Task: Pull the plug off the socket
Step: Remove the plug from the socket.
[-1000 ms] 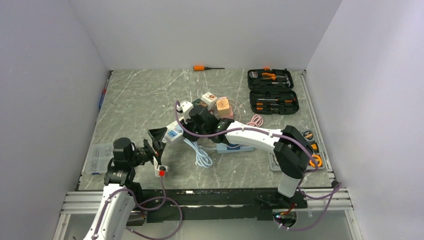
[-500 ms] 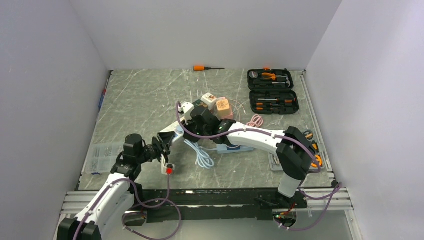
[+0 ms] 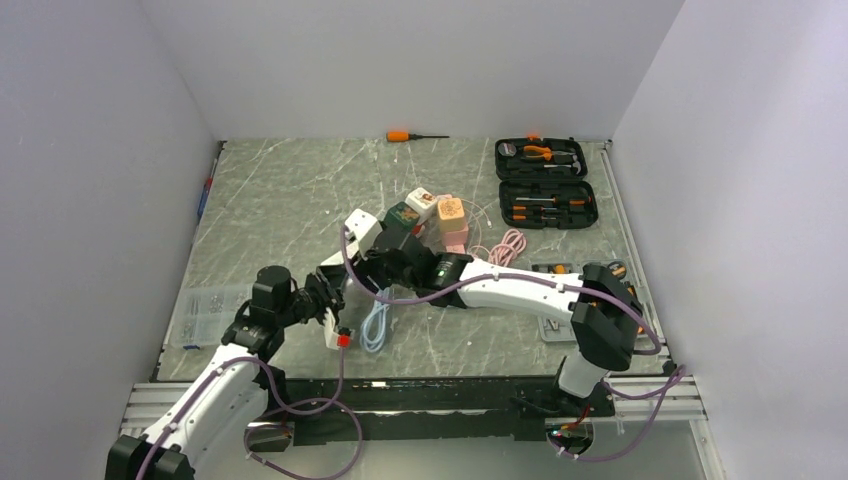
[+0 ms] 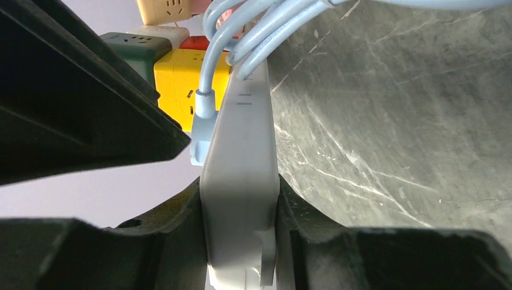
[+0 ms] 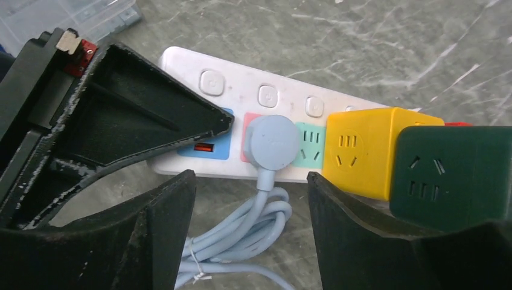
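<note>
The socket is a white power strip with coloured outlets, lying left of the table's centre. A light blue plug sits in its pink outlet, and its coiled blue cable lies just nearer. My left gripper is shut on the strip's near end, which is pinched edge-on between both fingers. My right gripper hangs open above the plug, one finger on each side of the cable and touching neither. The plug also shows from the side in the left wrist view.
Yellow and dark green cube adaptors sit at the strip's far end, with more cubes behind. A pink cable, an open tool case, an orange screwdriver and a clear parts box lie around.
My left gripper reached in and closed on the strip's end. My right gripper opened and rose a little. The cable coil slid left.
</note>
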Available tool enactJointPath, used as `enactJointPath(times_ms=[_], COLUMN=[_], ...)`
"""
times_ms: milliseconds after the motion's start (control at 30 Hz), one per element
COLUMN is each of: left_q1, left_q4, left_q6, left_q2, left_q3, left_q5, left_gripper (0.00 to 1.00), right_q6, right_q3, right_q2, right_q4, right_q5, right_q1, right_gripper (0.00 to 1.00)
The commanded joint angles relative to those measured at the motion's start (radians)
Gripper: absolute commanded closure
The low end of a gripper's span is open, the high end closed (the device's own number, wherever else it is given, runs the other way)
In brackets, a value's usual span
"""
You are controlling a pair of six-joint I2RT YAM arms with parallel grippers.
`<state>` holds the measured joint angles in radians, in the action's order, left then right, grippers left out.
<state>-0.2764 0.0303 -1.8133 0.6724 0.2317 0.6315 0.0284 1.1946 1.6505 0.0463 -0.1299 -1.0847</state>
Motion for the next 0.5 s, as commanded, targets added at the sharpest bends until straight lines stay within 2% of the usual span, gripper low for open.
enactJointPath(times_ms=[0,467], left_q1=[-0.029,-0.049], left_q4=[-0.032,0.031], left_q6=[0.013,0.034], left_q2=[0.002,-0.021], left_q3=[0.106,0.147], left_q5=[-0.047,-0.077], left_gripper=[0.89,0.91], right_q6=[-0.132,-0.346], right_q3=[0.06,0.126], right_q2=[0.021,0.207], right_q4=[-0.011,-0.033], right_q5=[-0.19,-0.53], right_q1=[-0.058,-0.165], right_gripper=[0.3,0.39])
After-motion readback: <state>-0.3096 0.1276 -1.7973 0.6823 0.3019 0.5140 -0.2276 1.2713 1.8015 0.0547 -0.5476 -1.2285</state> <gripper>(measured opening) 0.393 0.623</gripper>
